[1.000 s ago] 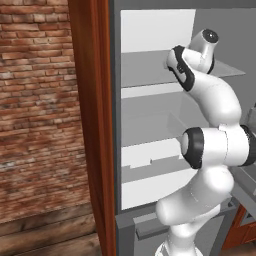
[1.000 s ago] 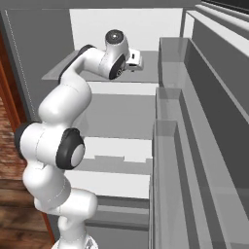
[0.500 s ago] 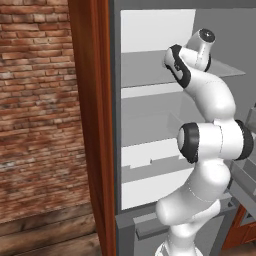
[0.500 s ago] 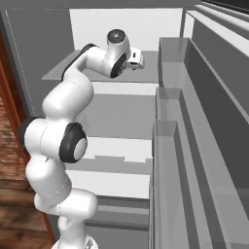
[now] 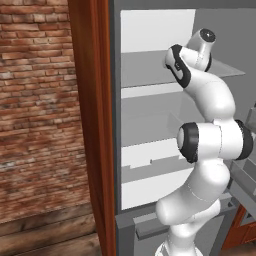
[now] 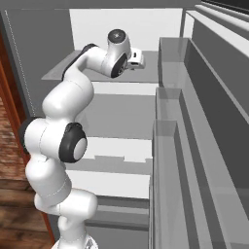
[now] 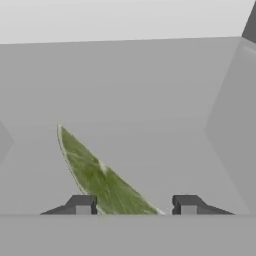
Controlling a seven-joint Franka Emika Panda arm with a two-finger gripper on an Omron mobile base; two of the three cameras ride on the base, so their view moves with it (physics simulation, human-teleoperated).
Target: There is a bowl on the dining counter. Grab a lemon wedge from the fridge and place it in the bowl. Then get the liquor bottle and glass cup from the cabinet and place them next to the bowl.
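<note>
Nearest the hand camera, the two dark fingers [image 7: 82, 204] stand part-way apart with the lemon wedge [image 7: 102, 177] lying between them. The left tip sits just beside, perhaps against, the wedge's green rind, while the right tip is clear of it with a visible gap. So the fingers bracket the wedge but do not appear to have hold of it; whether the left one actually touches, I cannot tell. The wedge lies flat on the grey fridge shelf [image 7: 150, 100], its long pointed end running away from the hand and to the left, which probably explains the downward-tilted approach: the fingers can close across the narrow body.

From the base cameras, the arm reaches high into the open fridge [image 6: 209, 112], wrist bent forward over the upper shelf, the gripper [image 6: 137, 59] low above that shelf. Reaching in from the front keeps the elbow clear of the door bins on the right. Beyond, the white back wall [image 5: 155, 30] closes the compartment.

My judgement: the lemon pick is under way, grip not yet secured.
</note>
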